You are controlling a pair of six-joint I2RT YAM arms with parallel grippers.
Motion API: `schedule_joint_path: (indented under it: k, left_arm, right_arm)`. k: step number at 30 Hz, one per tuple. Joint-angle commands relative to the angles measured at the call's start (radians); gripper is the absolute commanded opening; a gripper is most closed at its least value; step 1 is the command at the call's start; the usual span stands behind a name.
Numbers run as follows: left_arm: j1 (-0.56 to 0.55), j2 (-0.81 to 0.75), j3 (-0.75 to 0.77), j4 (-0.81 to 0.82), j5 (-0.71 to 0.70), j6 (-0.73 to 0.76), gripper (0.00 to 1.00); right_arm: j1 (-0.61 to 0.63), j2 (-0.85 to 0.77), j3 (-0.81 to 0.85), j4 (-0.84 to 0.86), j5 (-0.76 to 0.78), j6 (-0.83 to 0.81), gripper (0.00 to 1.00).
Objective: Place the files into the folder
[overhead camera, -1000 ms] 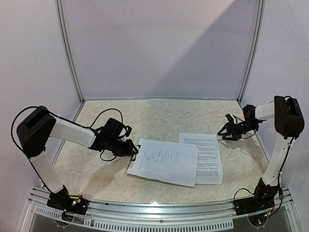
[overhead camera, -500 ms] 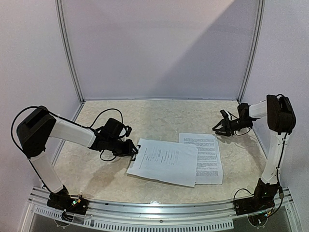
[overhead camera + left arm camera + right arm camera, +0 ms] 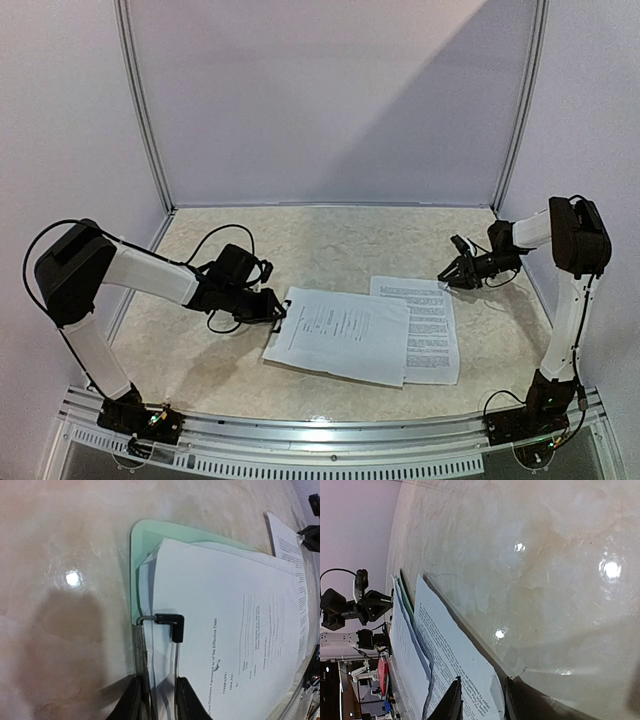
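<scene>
The folder [image 3: 145, 537], a mint-green clipboard, lies left of centre, mostly covered by a white printed sheet [image 3: 340, 335]. In the left wrist view this sheet [image 3: 225, 630] lies under the raised black clip [image 3: 172, 626]. My left gripper [image 3: 275, 308] is shut on the clip's wire lever [image 3: 159, 700] at the folder's left short edge. A second sheet [image 3: 428, 325] lies to the right, partly under the first. My right gripper [image 3: 447, 277] is open, low over that sheet's far right corner. In the right wrist view the corner [image 3: 485, 685] sits between the fingers [image 3: 452, 702].
Pale booth walls with metal posts [image 3: 140, 110] close in the back and sides. A metal rail [image 3: 330, 440] runs along the near table edge. Black cables [image 3: 215, 240] loop by the left wrist. The marbled tabletop [image 3: 330, 240] extends behind the papers.
My right gripper has moved slightly left, at the far right corner of the loose sheet. The left arm and the folder have not moved, but the loose sheet has shifted slightly.
</scene>
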Motion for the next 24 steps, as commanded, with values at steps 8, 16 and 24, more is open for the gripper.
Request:
schedule_joint_path:
  k: [8,16,24]
  left_arm:
    - [-0.009,0.049,-0.033,-0.122,0.004,0.002,0.0]
    - [-0.009,0.043,-0.04,-0.122,0.003,0.0,0.0]
    - [-0.008,0.045,-0.034,-0.122,0.004,0.002,0.0]
  right_arm:
    - [0.023,-0.04,-0.018,-0.055,0.082,-0.049,0.0]
    - [0.022,-0.189,0.066,-0.115,0.22,-0.137,0.0]
    - [0.023,-0.384,0.184,-0.216,0.269,-0.193,0.0]
